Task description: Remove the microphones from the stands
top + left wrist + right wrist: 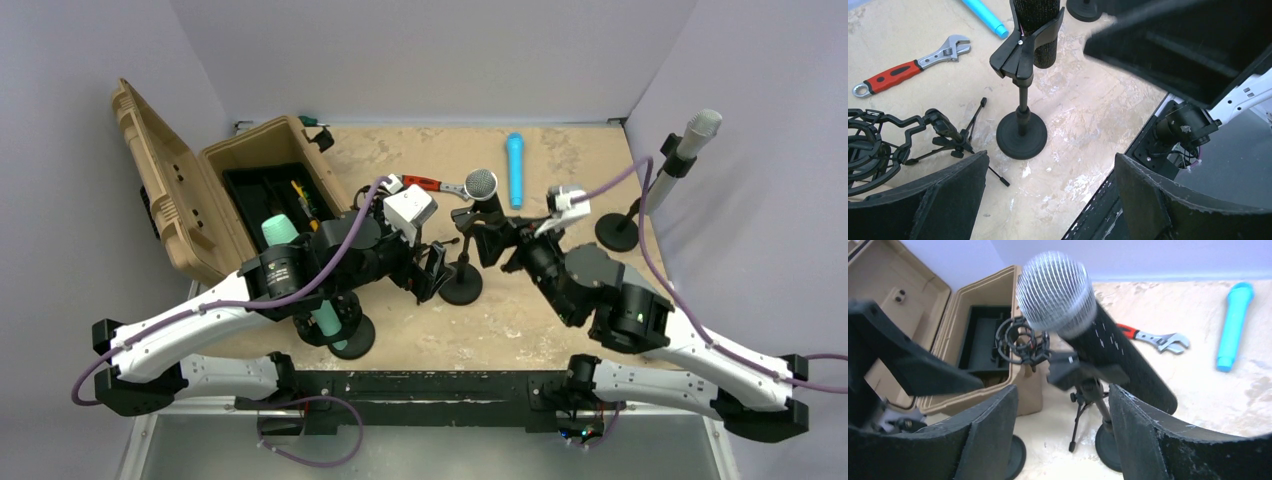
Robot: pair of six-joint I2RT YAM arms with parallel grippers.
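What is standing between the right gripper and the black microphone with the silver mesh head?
Nothing visible. The right gripper has its jaws open directly before the black microphone with the silver mesh head, which rests on the black stand.

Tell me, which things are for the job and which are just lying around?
For the job: black microphone, its desk stand.
Just lying about: blue microphone, adjustable wrench, tan tool case, shock mount, teal microphone, grey microphone.
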